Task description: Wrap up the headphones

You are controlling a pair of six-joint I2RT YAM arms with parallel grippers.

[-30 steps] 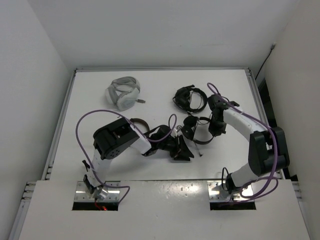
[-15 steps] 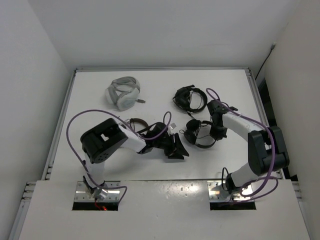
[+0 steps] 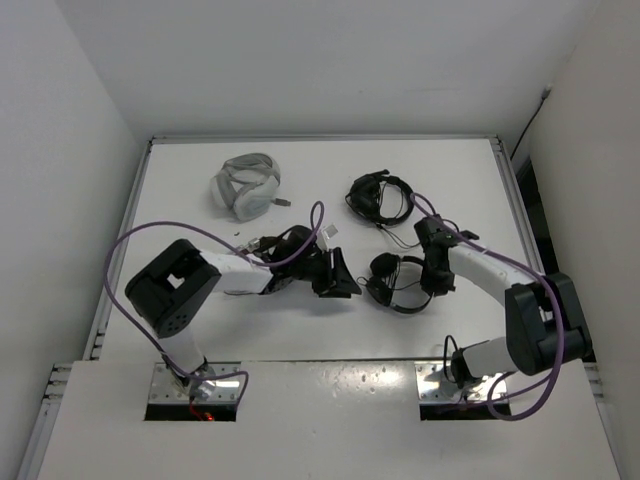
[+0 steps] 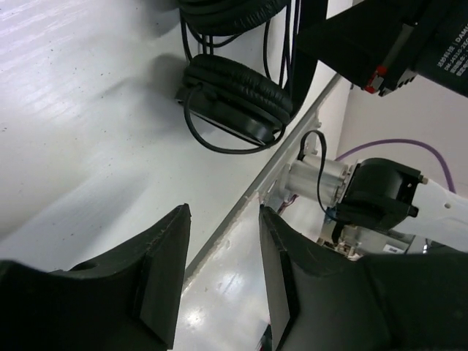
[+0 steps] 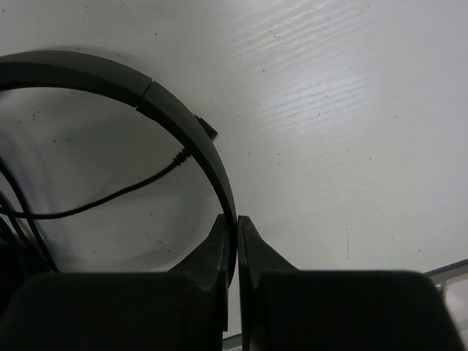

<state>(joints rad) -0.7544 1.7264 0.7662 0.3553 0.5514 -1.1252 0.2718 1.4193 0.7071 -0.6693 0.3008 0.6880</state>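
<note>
While the right arm pins the headphones (image 3: 384, 266) on the table (image 3: 300, 180), right of centre, the wrapping looks well along: only the cable's end trails loose inside the headband. The right gripper (image 5: 235, 223) has its 2 fingers closed tight on the thin headband. The left gripper (image 4: 223, 219) hovers beside the ear pads, fingers part open, holding nothing. Next, I judge, it will move away and the right gripper will let go.
</note>
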